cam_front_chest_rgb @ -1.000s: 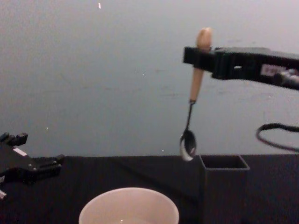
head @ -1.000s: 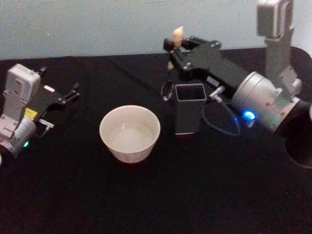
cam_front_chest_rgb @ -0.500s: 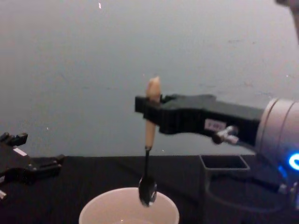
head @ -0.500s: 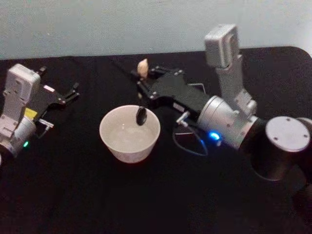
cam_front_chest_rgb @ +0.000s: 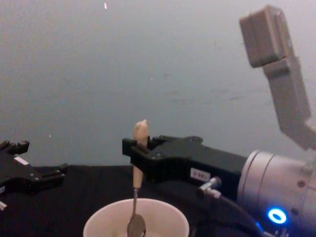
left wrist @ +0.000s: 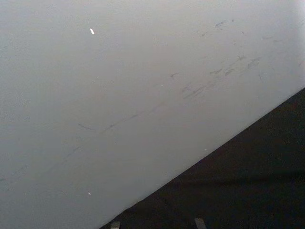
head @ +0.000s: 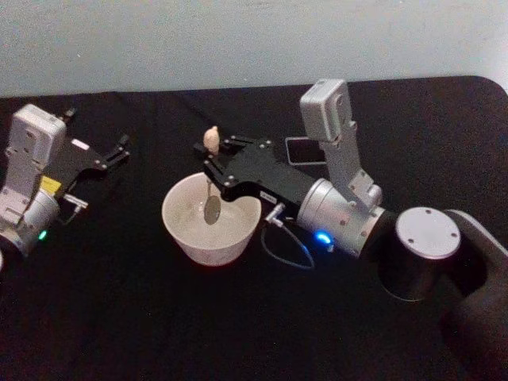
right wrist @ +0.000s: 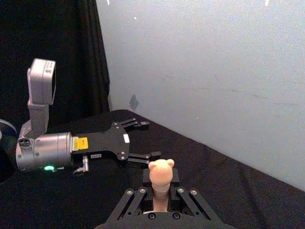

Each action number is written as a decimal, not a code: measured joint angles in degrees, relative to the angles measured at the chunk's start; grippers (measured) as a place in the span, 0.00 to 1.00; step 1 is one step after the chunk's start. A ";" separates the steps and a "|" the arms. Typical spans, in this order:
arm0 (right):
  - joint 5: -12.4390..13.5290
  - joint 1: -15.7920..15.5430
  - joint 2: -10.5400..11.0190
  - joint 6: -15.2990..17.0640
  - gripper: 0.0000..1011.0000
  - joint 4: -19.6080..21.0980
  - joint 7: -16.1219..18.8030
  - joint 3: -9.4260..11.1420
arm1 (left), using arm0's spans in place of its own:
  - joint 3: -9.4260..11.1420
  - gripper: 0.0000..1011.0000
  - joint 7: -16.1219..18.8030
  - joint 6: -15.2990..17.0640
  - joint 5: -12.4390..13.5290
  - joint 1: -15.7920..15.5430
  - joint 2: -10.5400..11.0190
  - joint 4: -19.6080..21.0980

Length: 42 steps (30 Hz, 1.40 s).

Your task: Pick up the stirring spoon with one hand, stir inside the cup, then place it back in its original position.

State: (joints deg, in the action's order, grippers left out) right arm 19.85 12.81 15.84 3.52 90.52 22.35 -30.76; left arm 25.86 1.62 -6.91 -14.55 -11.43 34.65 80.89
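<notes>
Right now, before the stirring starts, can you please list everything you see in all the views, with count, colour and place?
cup: one, off-white, round, on the table in front of the robot's middle.
stirring spoon: one, cream-peach handle with a bear head, dark metal bowl, hanging upright with its bowl inside the cup.
holder: one, dark grey, square, behind the right arm, partly hidden.
table: one, covered in black.
wall: one, pale grey, behind the table.
cable: one, thin grey loop, beside the right wrist.
left gripper: one, black, open, parked at the table's left.
right gripper: one, black, above the cup, shut on the spoon's handle.
</notes>
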 joint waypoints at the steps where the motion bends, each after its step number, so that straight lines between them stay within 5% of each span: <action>1: -0.23 0.21 -0.48 -0.63 0.19 -1.07 0.18 -0.15 | 0.00 0.99 0.00 0.00 0.00 0.00 0.00 0.01; 20: -3.49 2.70 -4.49 -3.10 0.19 -9.58 0.13 -0.39 | 0.00 0.99 0.00 0.00 0.00 0.00 0.00 0.00; 42: -4.27 0.81 -2.84 -2.34 0.19 -7.13 -0.10 2.59 | 0.00 0.99 0.00 0.00 0.00 0.00 0.00 0.00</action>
State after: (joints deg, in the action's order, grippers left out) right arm 15.57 13.62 13.00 1.18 83.39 22.25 -28.17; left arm 25.86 1.62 -6.91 -14.55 -11.43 34.65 80.90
